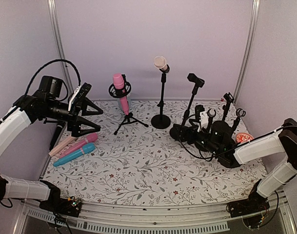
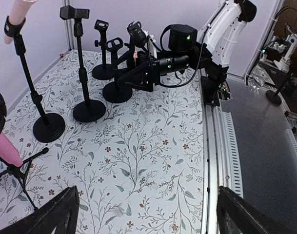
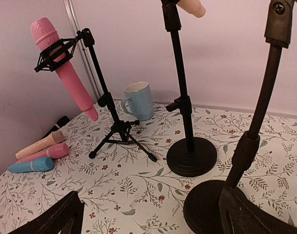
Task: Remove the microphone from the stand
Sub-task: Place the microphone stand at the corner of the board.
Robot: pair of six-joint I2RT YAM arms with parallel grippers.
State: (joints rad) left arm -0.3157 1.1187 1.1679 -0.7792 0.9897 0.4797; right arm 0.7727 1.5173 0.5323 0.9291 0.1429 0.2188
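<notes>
Clearly, pink microphone (image 1: 122, 95) sits in its tripod stand (image 1: 130, 119).

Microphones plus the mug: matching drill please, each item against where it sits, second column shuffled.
1. pink microphone
2. cream microphone
3. blue microphone
4. mug

A. lying flat at far left
B. clipped atop the round-base stand
C. in the shock mount of the tripod stand
D. upright behind the tripod stand

Pairs: 1-C, 2-B, 3-A, 4-D

Pink microphone (image 1: 120, 87), black tripod stand (image 1: 130, 120), white floral-print mat (image 1: 153, 168), light-blue mug (image 3: 139, 101).
</notes>
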